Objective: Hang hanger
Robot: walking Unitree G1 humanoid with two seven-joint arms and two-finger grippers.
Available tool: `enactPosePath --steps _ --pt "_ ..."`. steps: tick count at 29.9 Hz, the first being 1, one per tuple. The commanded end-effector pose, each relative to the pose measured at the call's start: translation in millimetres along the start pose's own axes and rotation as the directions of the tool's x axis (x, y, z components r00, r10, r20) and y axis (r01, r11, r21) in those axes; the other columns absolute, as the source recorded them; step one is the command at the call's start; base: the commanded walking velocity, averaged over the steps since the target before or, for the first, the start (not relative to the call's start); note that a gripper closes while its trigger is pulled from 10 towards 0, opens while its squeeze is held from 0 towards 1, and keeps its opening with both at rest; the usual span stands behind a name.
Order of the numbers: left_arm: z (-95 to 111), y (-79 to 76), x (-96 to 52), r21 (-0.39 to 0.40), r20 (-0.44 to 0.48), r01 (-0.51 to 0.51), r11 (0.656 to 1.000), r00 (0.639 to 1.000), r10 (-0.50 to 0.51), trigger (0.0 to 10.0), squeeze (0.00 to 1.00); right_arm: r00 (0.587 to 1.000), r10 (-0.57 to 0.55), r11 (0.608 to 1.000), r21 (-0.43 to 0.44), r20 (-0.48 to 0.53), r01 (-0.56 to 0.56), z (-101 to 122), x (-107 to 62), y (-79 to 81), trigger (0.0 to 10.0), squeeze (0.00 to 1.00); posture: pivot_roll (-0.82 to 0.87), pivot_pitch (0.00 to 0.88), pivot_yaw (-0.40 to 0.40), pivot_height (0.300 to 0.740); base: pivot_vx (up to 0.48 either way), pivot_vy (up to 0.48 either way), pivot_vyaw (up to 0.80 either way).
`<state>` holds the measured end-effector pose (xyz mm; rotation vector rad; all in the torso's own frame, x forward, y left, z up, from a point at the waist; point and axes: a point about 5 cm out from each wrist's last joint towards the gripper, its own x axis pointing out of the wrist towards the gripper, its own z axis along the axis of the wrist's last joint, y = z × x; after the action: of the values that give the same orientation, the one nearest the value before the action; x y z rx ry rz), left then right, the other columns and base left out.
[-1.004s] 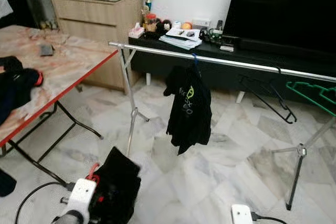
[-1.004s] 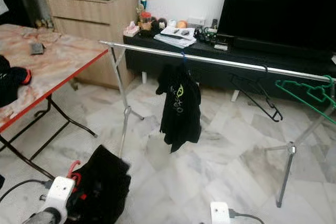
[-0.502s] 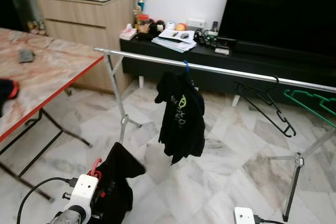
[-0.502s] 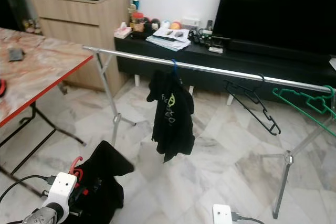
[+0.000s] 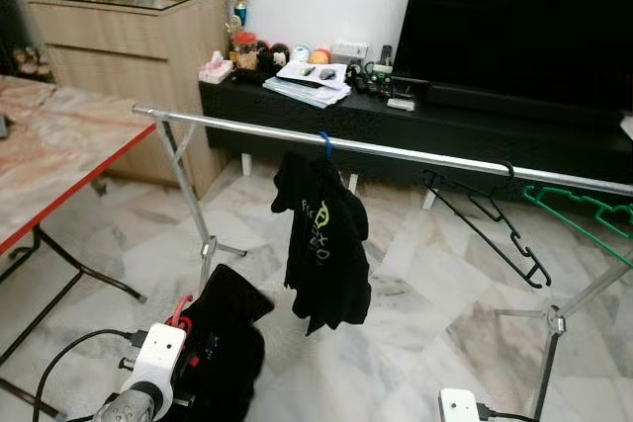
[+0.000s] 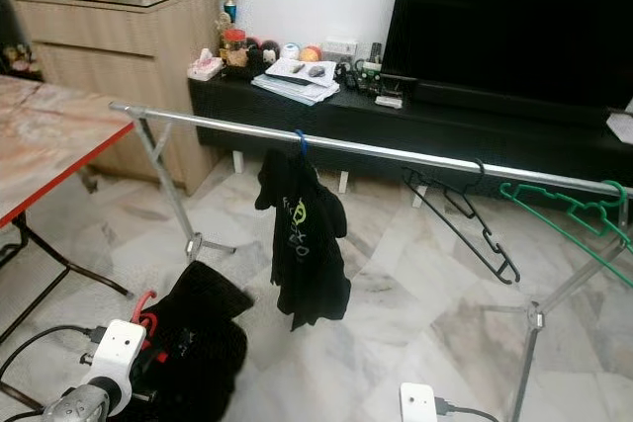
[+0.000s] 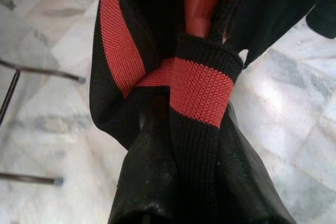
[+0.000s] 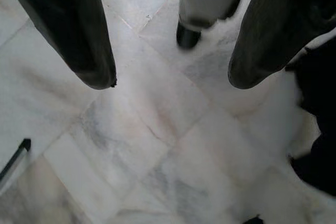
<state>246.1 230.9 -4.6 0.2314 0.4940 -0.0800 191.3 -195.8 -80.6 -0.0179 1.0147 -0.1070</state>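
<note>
Nearest, the left gripper [image 7: 173, 129] is clamped on a black garment with red bands [image 7: 202, 85] carried on a red hanger [image 5: 181, 309]; the left wrist view confirms the grasp, the head views give its low position. The right gripper [image 8: 168, 72] hangs fingers spread, holding nothing, over marble floor [image 8: 157, 145]. Beyond stands the steel rail [image 5: 396, 150], bearing a black shirt [image 5: 324, 244], a black hanger [image 5: 490, 219] and a green hanger [image 5: 584, 214].

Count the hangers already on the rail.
3: a blue one carrying the black shirt mid-rail, an empty black one further right, and an empty green one at the right end.
</note>
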Motion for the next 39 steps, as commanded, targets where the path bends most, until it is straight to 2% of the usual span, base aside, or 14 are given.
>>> enactPosePath --steps 1,17,30,39 --pt "8.6 -5.0 3.1 0.009 0.034 0.017 1.0 0.999 -0.018 10.0 0.0 1.0 -0.018 1.0 0.005 0.003 0.018 0.2 -0.4 -8.0 10.0 0.0 0.13 0.0 -0.033 0.74 0.345 0.0 0.0" --pt "11.5 -7.5 4.4 0.029 0.043 0.038 0.999 0.998 -0.039 10.0 0.0 1.0 -0.014 1.0 0.008 0.005 0.014 0.2 -0.5 -8.7 10.0 0.0 0.13 0.0 -0.029 0.74 0.336 0.0 0.0" --pt "14.4 -10.2 5.4 0.023 0.057 0.054 0.998 0.997 -0.055 10.0 0.0 1.0 -0.013 1.0 0.009 0.002 0.013 -0.5 -0.5 -8.2 10.0 0.0 0.13 0.0 -0.028 0.74 0.0 0.0 0.0" --pt "16.6 -9.8 5.9 0.032 0.063 0.055 0.998 0.996 -0.057 10.0 0.0 1.0 -0.008 1.0 0.007 0.003 0.008 -0.5 -0.5 -7.5 10.0 0.0 0.13 0.0 -0.026 0.74 0.0 0.363 -0.2"
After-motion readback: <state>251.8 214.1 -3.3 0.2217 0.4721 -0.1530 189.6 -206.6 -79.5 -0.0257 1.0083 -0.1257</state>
